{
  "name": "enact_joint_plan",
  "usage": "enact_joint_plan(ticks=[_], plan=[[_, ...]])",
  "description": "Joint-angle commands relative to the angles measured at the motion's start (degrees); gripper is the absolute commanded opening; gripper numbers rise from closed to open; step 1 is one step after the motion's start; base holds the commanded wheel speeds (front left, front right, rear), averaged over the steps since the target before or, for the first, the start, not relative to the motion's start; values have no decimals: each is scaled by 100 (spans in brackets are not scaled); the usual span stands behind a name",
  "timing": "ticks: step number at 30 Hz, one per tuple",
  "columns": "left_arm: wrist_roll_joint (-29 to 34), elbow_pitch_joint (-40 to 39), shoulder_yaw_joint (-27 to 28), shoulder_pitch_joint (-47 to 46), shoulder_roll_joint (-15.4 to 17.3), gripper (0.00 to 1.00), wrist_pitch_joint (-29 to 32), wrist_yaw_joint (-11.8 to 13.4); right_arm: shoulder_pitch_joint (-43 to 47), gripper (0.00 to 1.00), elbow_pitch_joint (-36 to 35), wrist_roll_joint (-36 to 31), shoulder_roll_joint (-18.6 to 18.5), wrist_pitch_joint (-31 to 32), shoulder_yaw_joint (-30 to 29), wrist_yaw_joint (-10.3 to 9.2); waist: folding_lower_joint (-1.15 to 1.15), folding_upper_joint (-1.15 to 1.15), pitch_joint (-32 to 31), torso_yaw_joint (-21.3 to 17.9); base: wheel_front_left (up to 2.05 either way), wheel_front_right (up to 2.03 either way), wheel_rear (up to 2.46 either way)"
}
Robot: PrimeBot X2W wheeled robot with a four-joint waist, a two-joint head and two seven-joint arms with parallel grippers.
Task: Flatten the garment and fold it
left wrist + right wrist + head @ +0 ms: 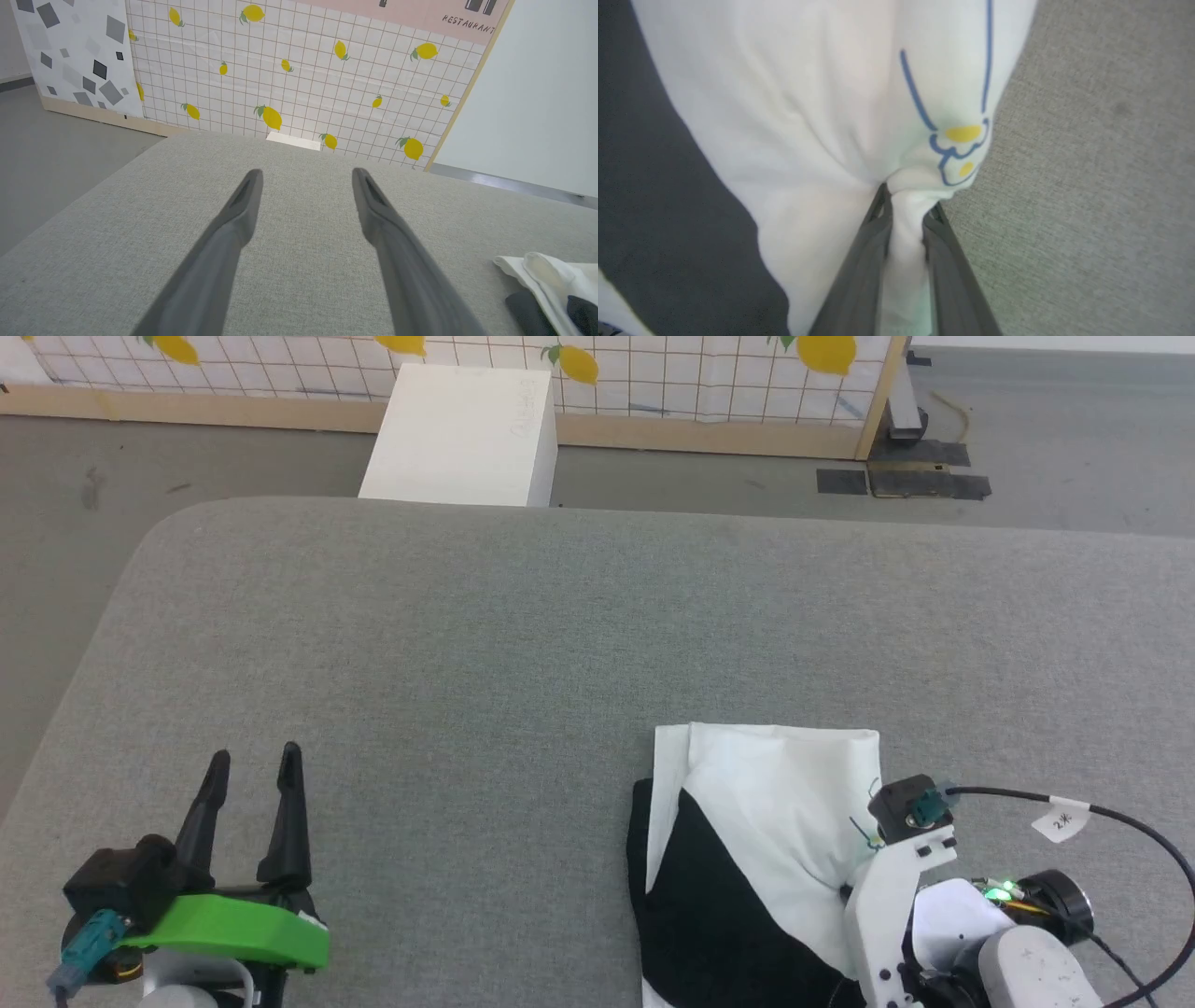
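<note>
One tool [906, 207] pinches the garment [808, 116] edge.

The garment [784, 803] lay on the counter [560, 635] toward its near right corner. The right gripper [908, 205] sat at the garment's right edge, its fingers [859, 261] pinching a fold there. The left gripper [255, 753] was over the near left corner, well apart from the garment. A box [462, 434] stood on the floor [187, 457] behind the far edge, before a partition [653, 373].

The head camera looked down on the table [467, 644]. The left wrist camera faced low along it toward the wall [303, 70]. The right wrist camera sat close over the garment [808, 116], which all three shared.
</note>
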Motion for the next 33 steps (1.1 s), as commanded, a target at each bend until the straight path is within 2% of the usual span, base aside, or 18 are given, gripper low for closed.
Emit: enact_joint_plan(ticks=[1, 4, 8, 11, 14, 18, 22, 27, 33], plan=[[-36, 19, -43, -110, 5, 100, -21, -35, -69, 0, 49, 64, -164, 32, 110, -12, 0, 0, -3, -1, 0, 0, 0], [-36, 11, -90, -127, 65, 100, -21, -37, -243, 0, -204, 291, -633, 190, 578, -12, 0, 0, 8, -106, 0, 0, 0], [-65, -93, 0, -86, 125, 100, -21, -38, -555, 0, -683, 722, -1650, 674, 1189, -12, 0, 0, 145, -590, 0, 0, 0], [-81, -177, 33, -75, 154, 100, -21, -38, -776, 0, -897, 973, -2203, 1005, 1279, -12, 0, 0, 326, -1132, 0, 0, 0], [-92, -258, 23, -145, 211, 100, -21, -39, -936, 0, -992, 1031, -2504, 1154, 1168, -12, 0, 0, 533, -1572, 0, 0, 0], [-108, -385, -79, -327, 401, 100, -10, -39, -1122, 0, -956, 1034, -2693, 1173, 838, -12, 0, 0, 871, -2120, 0, 0, 0], [-152, -497, -119, -487, 625, 100, 57, -40, -1274, 0, -825, 909, -2683, 1059, 396, -12, 0, 0, 1189, -2428, 0, 0, 0], [-178, -699, -13, -591, 889, 100, 146, -36, -1410, 0, -558, 623, -2596, 873, -255, -12, 0, 0, 1589, -2530, 0, 0, 0], [-207, -1118, 327, -612, 1219, 100, 299, 87, -1678, 0, -349, 152, -2409, 654, -1178, -12, 0, 0, 2120, -2381, 0, 0, 0]])
